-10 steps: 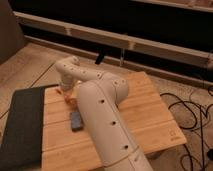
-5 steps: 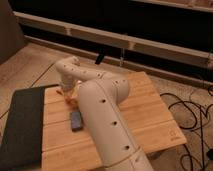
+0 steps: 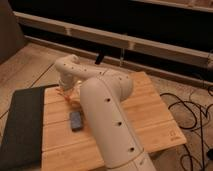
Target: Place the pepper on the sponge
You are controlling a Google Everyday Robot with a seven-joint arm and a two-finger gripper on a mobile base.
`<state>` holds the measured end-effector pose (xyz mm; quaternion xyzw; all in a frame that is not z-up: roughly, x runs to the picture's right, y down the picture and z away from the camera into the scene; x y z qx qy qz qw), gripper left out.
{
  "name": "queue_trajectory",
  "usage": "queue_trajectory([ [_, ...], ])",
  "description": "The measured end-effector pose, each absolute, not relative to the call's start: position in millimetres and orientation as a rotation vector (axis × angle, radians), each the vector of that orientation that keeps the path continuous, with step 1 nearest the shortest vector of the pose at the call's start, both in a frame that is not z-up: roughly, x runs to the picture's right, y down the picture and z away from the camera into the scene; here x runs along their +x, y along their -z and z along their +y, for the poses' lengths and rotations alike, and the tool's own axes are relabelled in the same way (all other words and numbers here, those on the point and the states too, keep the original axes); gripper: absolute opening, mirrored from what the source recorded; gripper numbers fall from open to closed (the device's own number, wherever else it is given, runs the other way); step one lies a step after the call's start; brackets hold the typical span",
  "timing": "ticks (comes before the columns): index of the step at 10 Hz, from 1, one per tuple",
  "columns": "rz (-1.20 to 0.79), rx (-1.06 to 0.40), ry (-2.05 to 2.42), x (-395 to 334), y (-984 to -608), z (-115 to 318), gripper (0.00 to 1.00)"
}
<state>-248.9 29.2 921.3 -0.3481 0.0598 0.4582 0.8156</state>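
The pepper (image 3: 71,98) shows as a small orange-red sliver on the left part of the wooden board (image 3: 145,115), right under the arm's wrist. My gripper (image 3: 68,93) points down there, shut on the pepper, and the white arm hides most of it. The sponge (image 3: 76,120), a small grey-blue block, lies flat on the board a short way nearer the camera than the pepper, just left of the arm's thick forearm. Gripper and sponge are apart.
A large dark grey mat (image 3: 22,125) lies along the board's left side. Black cables (image 3: 192,112) trail over the floor to the right. A small dark object (image 3: 99,59) lies on the floor behind the board, in front of a low wall with a pale rail.
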Motion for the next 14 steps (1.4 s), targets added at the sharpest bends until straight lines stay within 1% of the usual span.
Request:
queue_trajectory([
  [3, 0.119, -0.682, -0.972, -246.0, -891.8, 18.4, 0.00],
  [5, 0.116, -0.634, -0.986, -240.3, -868.2, 19.1, 0.00],
  [9, 0.134, -0.587, -1.025, -229.1, -836.5, 41.1, 0.00],
  [14, 0.147, -0.531, -1.065, -221.1, -807.8, 62.7, 0.00],
])
